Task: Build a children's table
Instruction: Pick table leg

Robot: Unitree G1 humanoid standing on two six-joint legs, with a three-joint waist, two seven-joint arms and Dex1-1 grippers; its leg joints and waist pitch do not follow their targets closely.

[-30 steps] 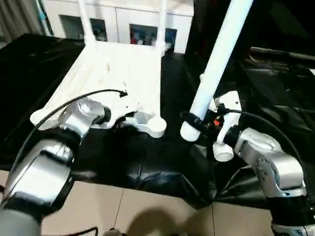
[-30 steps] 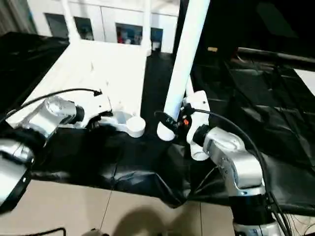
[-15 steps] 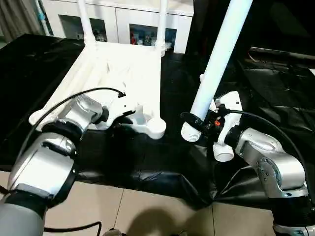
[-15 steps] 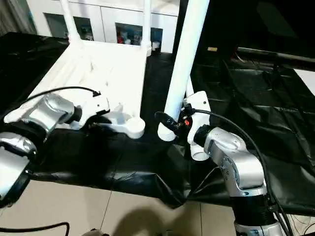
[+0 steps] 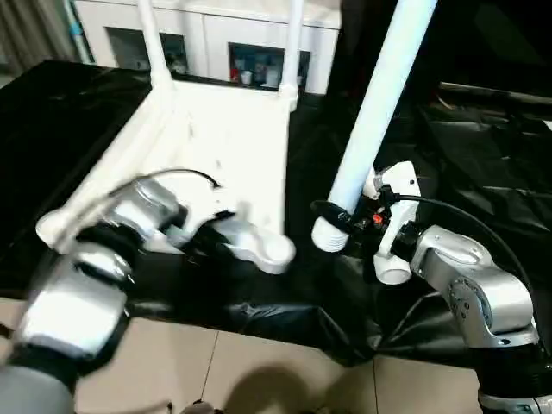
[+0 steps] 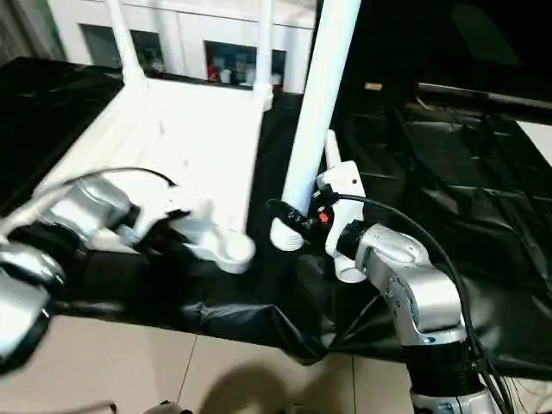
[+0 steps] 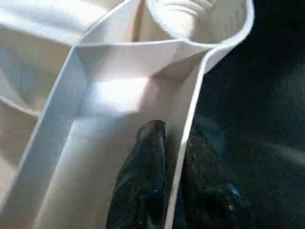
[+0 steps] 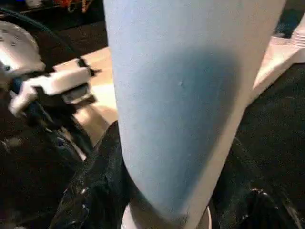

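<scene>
The children's table top (image 5: 224, 138) lies upside down on a black sheet, ribs up. Two white legs (image 5: 148, 39) (image 5: 294, 43) stand in its far corner sockets. My left gripper (image 5: 211, 228) is at the near rim, just left of the empty near-right socket (image 5: 278, 251). In the left wrist view its fingers (image 7: 143, 181) are shut on the thin rim wall (image 7: 190, 109), one inside and one outside. My right gripper (image 5: 345, 220) is shut on a third leg (image 5: 375, 103), which leans upright with its ringed lower end (image 5: 328, 235) just right of that socket.
A white glass-door cabinet (image 5: 216, 43) stands behind the table top. The black sheet (image 5: 69, 112) covers the work surface, and its crumpled front edge hangs over the tiled floor (image 5: 259, 371). Dark folds of sheet (image 5: 483, 147) lie at the right.
My left gripper's fingers have closed onto the rim, and the near edge of the table top has shifted a little toward me. The right gripper and its leg have barely moved.
</scene>
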